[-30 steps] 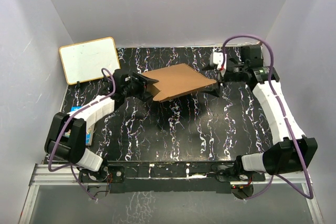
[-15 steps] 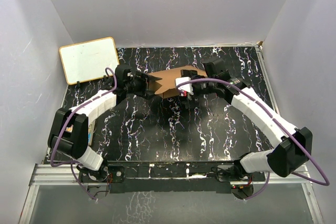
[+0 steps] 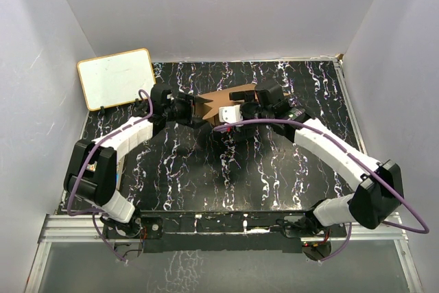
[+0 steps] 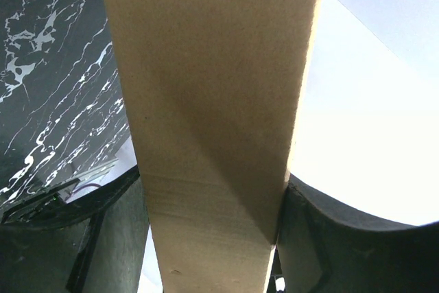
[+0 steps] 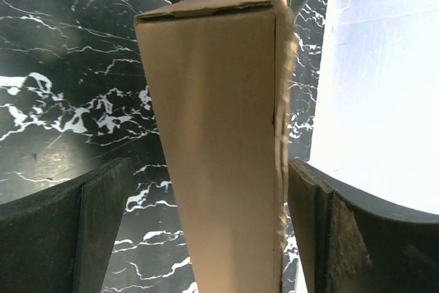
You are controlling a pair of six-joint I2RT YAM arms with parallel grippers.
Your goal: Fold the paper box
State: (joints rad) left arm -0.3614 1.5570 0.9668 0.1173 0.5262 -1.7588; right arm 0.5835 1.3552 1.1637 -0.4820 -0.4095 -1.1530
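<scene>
The paper box (image 5: 219, 135) is matt brown cardboard, faintly fibrous and ragged along one cut edge. The counter (image 3: 206, 176) looks like polished black stone veined white. The board (image 3: 115, 79) has a smooth white face.

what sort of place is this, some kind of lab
Most likely a robot test cell in a lab: plain white walls close in a black marbled table, the left arm and right arm are mounted at its near edge, and a paper box sits between them.
</scene>
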